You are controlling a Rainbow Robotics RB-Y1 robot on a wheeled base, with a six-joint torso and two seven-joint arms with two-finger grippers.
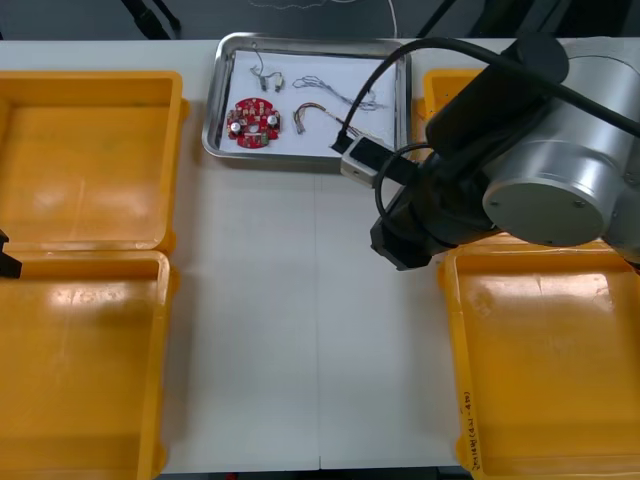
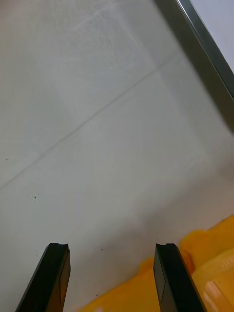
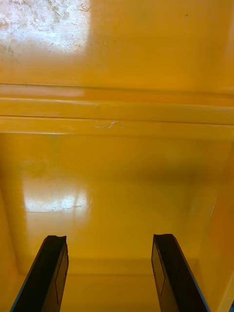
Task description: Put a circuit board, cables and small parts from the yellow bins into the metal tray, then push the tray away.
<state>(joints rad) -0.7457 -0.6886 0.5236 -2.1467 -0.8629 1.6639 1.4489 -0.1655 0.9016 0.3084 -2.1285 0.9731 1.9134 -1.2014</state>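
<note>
Evidently the loading looks done, and so does the push. The left gripper hangs over a bin, fingers wide apart and holding nothing; it can stay parked there. The tray sits at the far middle of the table, with the board, small parts and cables inside. The right gripper, likewise spread and empty, is by the tray's near right corner. It would do best to draw back to the right, as the tray is already at the table's far edge.
</note>
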